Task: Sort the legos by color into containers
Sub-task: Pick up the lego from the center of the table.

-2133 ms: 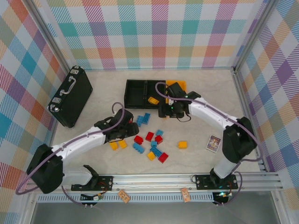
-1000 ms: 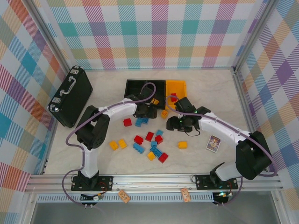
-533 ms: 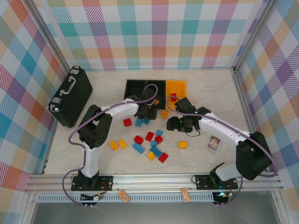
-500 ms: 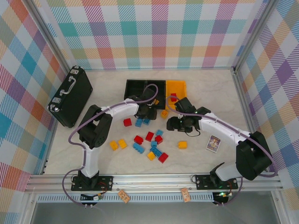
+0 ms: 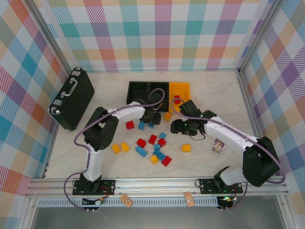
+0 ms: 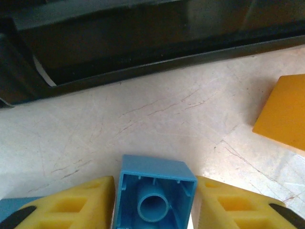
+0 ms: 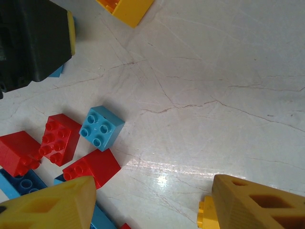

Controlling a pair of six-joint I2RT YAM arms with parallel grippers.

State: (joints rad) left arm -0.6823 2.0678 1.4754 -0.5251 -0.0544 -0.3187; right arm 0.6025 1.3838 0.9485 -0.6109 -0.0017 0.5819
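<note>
Loose red, blue and yellow legos (image 5: 152, 139) lie scattered mid-table, in front of the containers (image 5: 138, 90), a row of two black bins and one yellow-orange bin (image 5: 182, 88) with a red lego (image 5: 177, 100) inside. My left gripper (image 5: 151, 119) sits just in front of the black bins, closing on a small blue lego (image 6: 155, 188) that rests on the table, hollow underside facing the camera, between both yellow fingers (image 6: 71, 205). My right gripper (image 7: 157, 205) hovers open over bare table, with a blue lego (image 7: 101, 126) and red legos (image 7: 59, 138) to its left.
A black briefcase (image 5: 72, 98) lies at the far left. A small printed card (image 5: 218, 146) lies on the right. A yellow lego (image 5: 167, 116) sits between the two grippers, and another yellow lego (image 7: 205, 217) lies near my right gripper.
My left jaws have closed in on the blue lego in front of the black bins. The right arm has moved back from the bins.
</note>
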